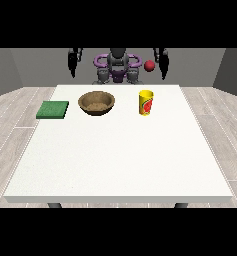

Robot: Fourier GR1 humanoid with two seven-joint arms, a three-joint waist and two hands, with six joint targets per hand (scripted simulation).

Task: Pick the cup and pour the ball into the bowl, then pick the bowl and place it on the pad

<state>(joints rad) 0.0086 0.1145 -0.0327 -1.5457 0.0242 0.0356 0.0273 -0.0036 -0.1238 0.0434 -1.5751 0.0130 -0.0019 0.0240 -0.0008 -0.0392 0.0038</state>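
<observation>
I see cup (146,102) upright on desk (120,160), at 3 o'clock of bowl (96,103). Looks light, rigid, maybe slick; I'd grip mid-wall. Hands' finger state: cannot tell.

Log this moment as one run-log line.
cup: upright, untouched | ball: above cup | bowl: on table | pad: bare

Yellow cup (146,102) with red mark, brown bowl (96,103), green pad (53,110).

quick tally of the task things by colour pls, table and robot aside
green: 1, the pad
brown: 1, the bowl
yellow: 1, the cup
red: 1, the ball, above and behind the cup
total: 4
</observation>
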